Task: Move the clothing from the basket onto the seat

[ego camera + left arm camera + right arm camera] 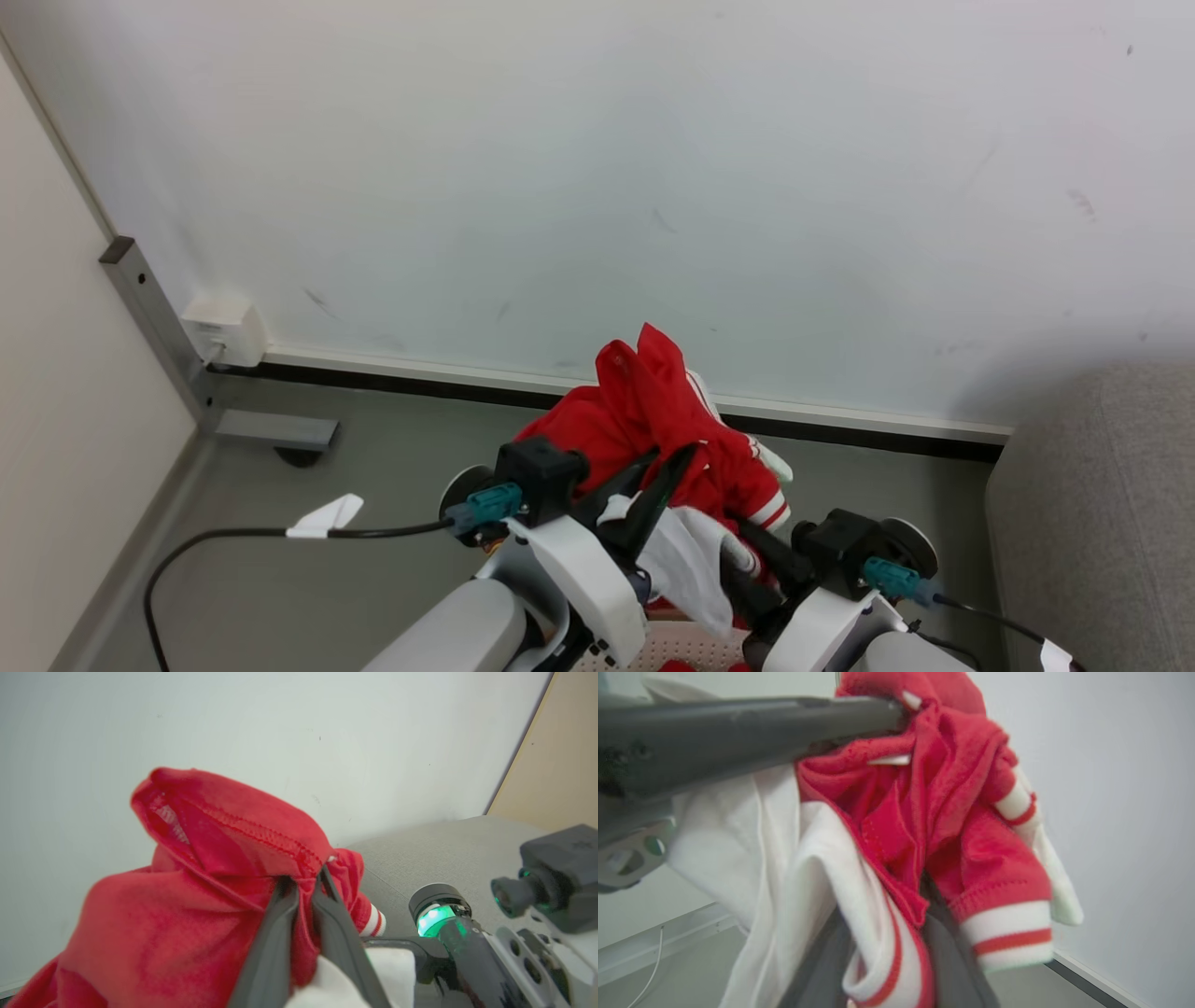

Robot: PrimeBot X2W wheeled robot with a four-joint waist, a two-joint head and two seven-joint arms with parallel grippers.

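Note:
The clothing [653, 411], a bright red garment with white striped cuffs and white parts, hangs in the air in front of the wall. My left gripper [658, 471] is shut on a red fold of it; in the left wrist view the dark fingers [285, 933] pinch the clothing [187, 914] at a stitched hem. My right gripper [747, 560] reaches into its lower part from the right. In the right wrist view my right gripper [887, 933] stands open with a white, red-edged fold of the clothing [971, 868] between its fingers. A strip of the basket [672, 649] peeks out below the arms. The seat [1092, 523] is at the right.
A pale wall [653, 187] with a dark skirting stands close ahead. A grey metal post [159, 327] and a white socket box [224, 329] sit in the left corner. A black cable [233, 534] runs over the grey floor at the left.

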